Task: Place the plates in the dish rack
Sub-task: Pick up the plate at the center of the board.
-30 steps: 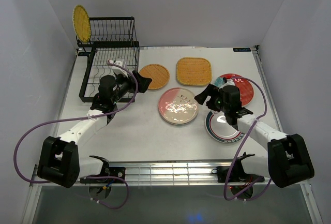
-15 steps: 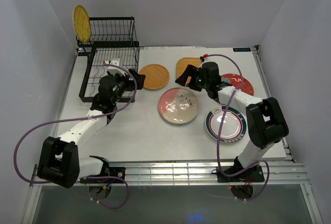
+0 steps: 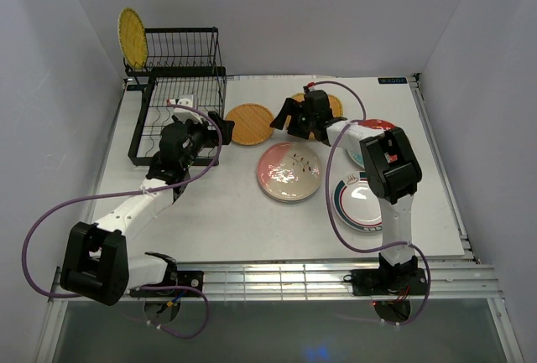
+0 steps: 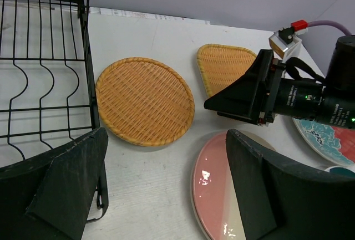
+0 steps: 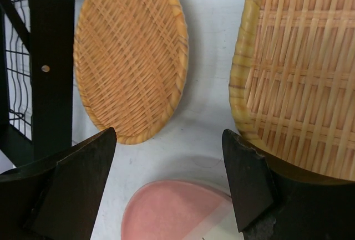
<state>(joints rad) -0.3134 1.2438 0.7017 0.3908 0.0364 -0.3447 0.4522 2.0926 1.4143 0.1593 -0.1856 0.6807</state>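
Seemingly light, stiff and rough-woven, the rounded-square plate (image 5: 299, 68) lay flat on the table (image 3: 210, 212) beside the round plate (image 5: 130, 57), the latter's rim the likely hold for the wide-open, empty right gripper (image 5: 168, 136) nearing its edge.

My feeds bright, even overhead light, soft shadows, glare spots on pink plate (image 4: 211, 195), wrist-view foregrounds slightly soft.

No wording can be read anywhere. A thin black printed strip (image 3: 391, 80) lies on the far edge of the white table (image 3: 218, 220), near its far right corner, its pale print too small to make out. The left wrist view shows a pale printed strip (image 4: 150, 14) along that edge, equally illegible.
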